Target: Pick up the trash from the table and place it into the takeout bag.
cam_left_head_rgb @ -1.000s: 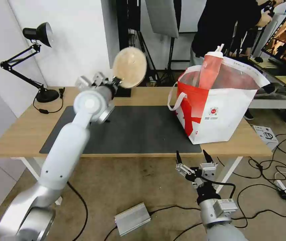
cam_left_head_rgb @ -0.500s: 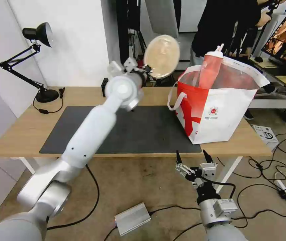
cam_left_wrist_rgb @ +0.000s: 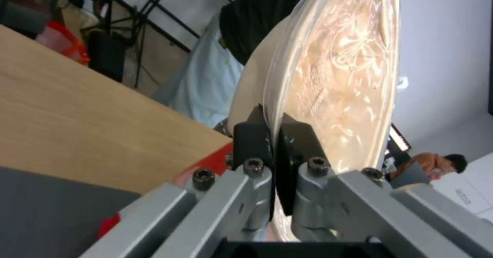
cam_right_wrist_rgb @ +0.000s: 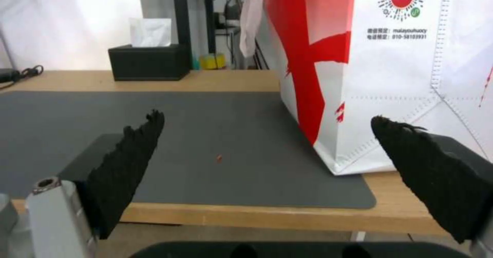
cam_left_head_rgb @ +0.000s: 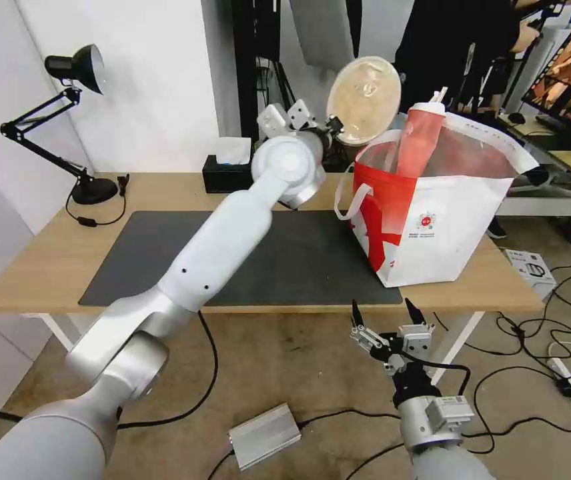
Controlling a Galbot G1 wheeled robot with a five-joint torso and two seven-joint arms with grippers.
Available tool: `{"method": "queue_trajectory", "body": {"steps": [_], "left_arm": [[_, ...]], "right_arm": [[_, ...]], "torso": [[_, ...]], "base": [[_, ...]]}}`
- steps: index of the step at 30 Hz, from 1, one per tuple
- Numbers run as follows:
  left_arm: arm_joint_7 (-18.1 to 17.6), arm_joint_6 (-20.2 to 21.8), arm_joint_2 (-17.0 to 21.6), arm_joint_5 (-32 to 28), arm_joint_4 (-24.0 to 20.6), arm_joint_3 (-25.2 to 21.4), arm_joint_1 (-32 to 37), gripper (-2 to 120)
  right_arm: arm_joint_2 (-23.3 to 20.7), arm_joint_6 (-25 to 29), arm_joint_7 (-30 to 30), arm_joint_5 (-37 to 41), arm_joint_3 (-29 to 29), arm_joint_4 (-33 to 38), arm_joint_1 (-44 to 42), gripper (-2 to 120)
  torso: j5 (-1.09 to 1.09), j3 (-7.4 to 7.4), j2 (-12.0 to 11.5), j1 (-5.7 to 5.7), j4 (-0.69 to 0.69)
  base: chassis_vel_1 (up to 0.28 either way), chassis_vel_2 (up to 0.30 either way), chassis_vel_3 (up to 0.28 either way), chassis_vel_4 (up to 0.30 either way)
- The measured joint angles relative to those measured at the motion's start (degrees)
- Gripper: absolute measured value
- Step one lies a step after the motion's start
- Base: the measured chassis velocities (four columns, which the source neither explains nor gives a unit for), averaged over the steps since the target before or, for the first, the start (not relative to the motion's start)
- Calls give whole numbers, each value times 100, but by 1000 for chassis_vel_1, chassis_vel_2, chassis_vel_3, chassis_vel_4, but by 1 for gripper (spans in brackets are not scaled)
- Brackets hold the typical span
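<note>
My left gripper (cam_left_head_rgb: 329, 127) is shut on the rim of a beige pulp bowl (cam_left_head_rgb: 363, 91), holding it on edge high above the table (cam_left_head_rgb: 45, 257), just left of the takeout bag's (cam_left_head_rgb: 432, 220) open top. The left wrist view shows the black fingers (cam_left_wrist_rgb: 252, 142) pinching the bowl (cam_left_wrist_rgb: 339, 77) rim. A red paper cup (cam_left_head_rgb: 420, 137) with lid and straw stands tilted inside the bag. My right gripper (cam_left_head_rgb: 387, 313) is held open in front of the table's front edge, a little above table height, facing the bag (cam_right_wrist_rgb: 390, 69) and the dark mat (cam_right_wrist_rgb: 205, 134).
A black tissue box (cam_left_head_rgb: 227, 173) sits at the table's back edge and a black desk lamp (cam_left_head_rgb: 65, 120) at the back left. A small red crumb (cam_right_wrist_rgb: 219, 158) lies on the mat. Cables and a silver box (cam_left_head_rgb: 263, 435) lie on the floor.
My left arm has swung right and upward with the bowl, from over the mat's back to beside the bag's top, uncovering the tissue box. The right arm has not moved.
</note>
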Motion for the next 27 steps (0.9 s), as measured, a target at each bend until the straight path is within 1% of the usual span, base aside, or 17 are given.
{"method": "queue_trajectory", "body": {"steps": [1, 7, 15, 23, 27], "left_arm": [[32, -6, -68, 16, 77, 44, -54, 0], [79, -10, -194, 29, 255, 164, -197, 0], [227, -45, -332, 83, 565, 534, -468, 0], [272, -46, -444, 218, 796, 758, -487, 0], [302, -46, -460, 241, 821, 828, -484, 0]], "right_arm": [[0, 0, 0, 0, 0, 0, 0, 100], [0, 0, 0, 0, 0, 0, 0, 100], [0, 0, 0, 0, 0, 0, 0, 100], [0, 0, 0, 0, 0, 0, 0, 100], [0, 0, 0, 0, 0, 0, 0, 100]], "torso": [[0, 0, 0, 0, -1], [1, 0, 1, 0, 0], [1, 0, 1, 0, 0], [0, 0, 1, 0, 0], [0, 0, 1, 0, 0]], "base": [[0, 0, 0, 0], [0, 0, 0, 0], [0, 0, 0, 0], [0, 0, 0, 0], [0, 0, 0, 0]]}}
